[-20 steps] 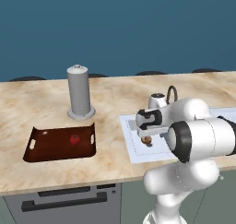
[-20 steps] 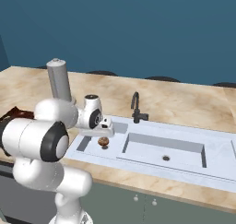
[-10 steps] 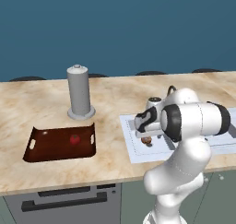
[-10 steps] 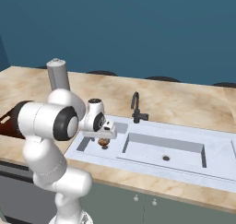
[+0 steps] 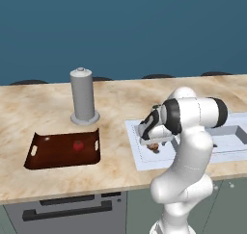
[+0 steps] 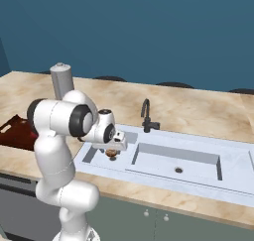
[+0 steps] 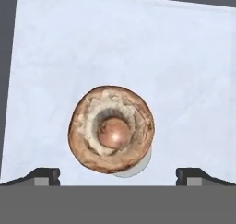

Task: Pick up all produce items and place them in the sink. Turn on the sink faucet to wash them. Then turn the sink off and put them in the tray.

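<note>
arm elbow swung up, hand (image 7: 118, 174) lowered toward brown mushroom (image 7: 111, 129)

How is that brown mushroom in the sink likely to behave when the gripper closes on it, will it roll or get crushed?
The mushroom lies stem up on its rounded cap on the smooth sink floor, so it may rock or skid if nudged off-centre. It looks small and probably light. Its gilled underside suggests soft flesh, so a hard squeeze from the open gripper could likely bruise it.
</note>
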Robot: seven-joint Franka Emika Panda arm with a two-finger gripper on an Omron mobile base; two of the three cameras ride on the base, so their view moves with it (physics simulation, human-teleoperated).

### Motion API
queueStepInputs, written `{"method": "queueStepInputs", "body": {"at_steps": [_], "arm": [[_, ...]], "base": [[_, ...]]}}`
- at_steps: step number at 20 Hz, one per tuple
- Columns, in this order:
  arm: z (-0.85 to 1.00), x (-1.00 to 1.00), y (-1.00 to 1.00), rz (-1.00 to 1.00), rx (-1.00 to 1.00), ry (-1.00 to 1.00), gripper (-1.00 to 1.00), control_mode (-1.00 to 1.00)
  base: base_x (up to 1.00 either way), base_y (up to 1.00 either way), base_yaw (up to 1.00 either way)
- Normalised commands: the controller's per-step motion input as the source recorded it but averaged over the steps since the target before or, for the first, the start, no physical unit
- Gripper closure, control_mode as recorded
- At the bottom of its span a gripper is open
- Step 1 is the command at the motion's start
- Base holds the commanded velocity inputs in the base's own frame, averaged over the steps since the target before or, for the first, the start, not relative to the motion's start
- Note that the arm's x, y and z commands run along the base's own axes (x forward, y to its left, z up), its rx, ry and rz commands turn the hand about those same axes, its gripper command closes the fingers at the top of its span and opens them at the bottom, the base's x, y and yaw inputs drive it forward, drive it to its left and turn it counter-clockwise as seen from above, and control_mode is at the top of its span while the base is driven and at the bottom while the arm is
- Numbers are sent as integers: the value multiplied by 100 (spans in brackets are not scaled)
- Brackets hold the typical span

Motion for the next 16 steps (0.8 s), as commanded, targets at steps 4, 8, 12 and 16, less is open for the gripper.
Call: {"method": "queueStepInputs", "body": {"at_steps": [4,8,12,16], "arm": [[-23,21,-1,0,0,0,-100,-100],[-23,21,-4,0,0,0,-100,-100],[-18,15,-4,0,0,0,100,-100],[1,3,-5,-1,1,0,100,-100]], "base": [[0,0,0],[0,0,0],[0,0,0],[0,0,0]]}}
